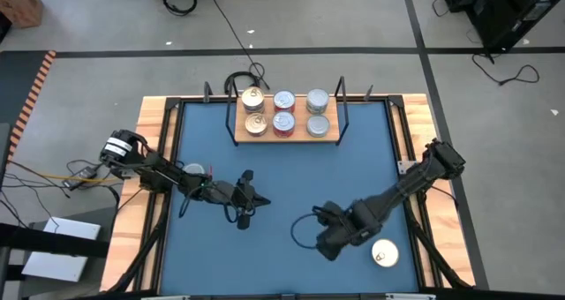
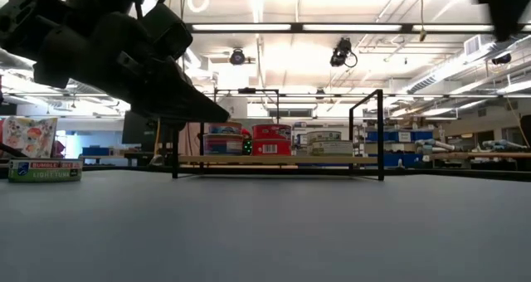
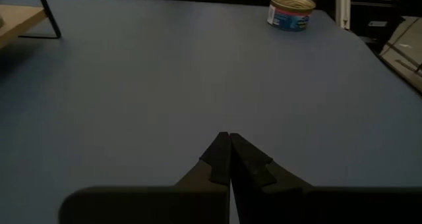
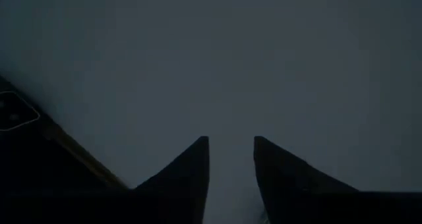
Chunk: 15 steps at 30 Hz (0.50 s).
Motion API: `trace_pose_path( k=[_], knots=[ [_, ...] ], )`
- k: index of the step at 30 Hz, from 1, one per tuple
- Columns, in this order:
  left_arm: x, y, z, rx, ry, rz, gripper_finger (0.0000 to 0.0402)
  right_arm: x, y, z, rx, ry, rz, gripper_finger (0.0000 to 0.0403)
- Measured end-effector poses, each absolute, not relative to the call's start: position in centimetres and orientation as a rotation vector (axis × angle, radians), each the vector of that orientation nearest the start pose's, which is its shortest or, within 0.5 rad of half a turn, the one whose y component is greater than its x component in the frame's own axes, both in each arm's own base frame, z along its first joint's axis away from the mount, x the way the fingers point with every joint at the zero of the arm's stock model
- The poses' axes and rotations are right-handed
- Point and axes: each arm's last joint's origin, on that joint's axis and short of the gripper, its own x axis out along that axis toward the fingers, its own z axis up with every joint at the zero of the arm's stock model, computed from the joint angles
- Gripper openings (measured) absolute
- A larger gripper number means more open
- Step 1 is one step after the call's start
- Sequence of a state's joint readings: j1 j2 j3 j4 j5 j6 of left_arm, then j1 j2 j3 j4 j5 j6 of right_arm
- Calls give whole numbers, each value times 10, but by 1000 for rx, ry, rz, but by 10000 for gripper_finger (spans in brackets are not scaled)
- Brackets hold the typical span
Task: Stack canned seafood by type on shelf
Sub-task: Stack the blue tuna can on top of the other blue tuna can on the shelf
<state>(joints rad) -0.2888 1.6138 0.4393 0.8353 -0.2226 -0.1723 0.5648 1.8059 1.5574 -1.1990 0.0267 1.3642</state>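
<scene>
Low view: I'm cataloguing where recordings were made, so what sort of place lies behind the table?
Probably a robotics lab or workshop: long ceiling strip lights, cluttered workbenches across the room, and cables trailing over the taped concrete floor beside the blue table.

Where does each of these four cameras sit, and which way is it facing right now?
High: above the table, looking straight down; both arms, shelf at the far edge.
Low: at tabletop height, facing the shelf; a dark arm overhead.
Left wrist: on the left arm, over blue mat toward a loose tin; left gripper shut.
Right wrist: looking down at the mat; right gripper parted, empty.
Shared: high and low both show the shelf.
</scene>
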Motion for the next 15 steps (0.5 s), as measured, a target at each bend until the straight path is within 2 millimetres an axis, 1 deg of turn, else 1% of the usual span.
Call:
trace_pose_path(
  k=[3,6,10,15],
  knots=[
    [263,-69,132,-75,333,-29,6,286,196,253,771,1445,-651,150],
    [264,-66,132,-75,334,-18,6,281,207,243,840,1549,-731,165],
    [265,-62,132,-52,333,-8,6,277,219,226,864,1672,-821,169],
    [265,-58,132,-55,333,6,6,275,228,211,870,1779,-873,164]
  ],
)
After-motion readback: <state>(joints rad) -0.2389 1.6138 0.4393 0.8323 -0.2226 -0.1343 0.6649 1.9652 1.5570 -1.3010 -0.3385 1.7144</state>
